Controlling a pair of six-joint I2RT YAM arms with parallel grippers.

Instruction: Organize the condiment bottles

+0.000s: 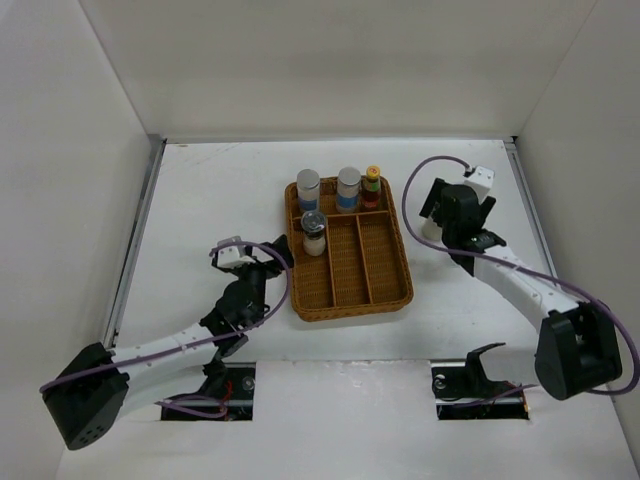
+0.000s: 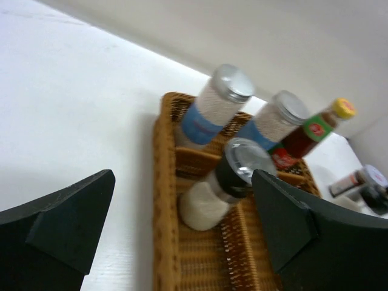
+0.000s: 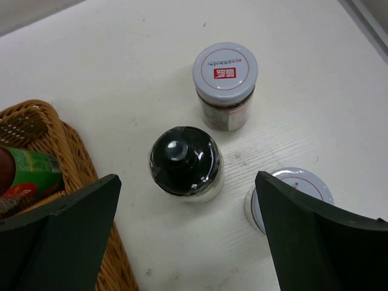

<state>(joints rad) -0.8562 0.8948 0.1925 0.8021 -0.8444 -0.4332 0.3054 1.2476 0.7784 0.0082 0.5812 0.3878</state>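
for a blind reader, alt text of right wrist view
Three jars stand on a white table, framed by the open right gripper: a black-lidded jar in the middle, a white-lidded jar beyond it, another at right. Wicker tray at left.

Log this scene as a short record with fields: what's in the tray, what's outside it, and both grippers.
tray: wicker, divided, mid-table
in tray: blue-label jar, second blue-label jar, red sauce bottle, dark-collared jar
outside tray: black-lid jar, logo-lid jar, partly hidden white-lid jar, on the table at its right
left gripper: open, empty, at the tray's left
right gripper: open, empty, over the loose jars
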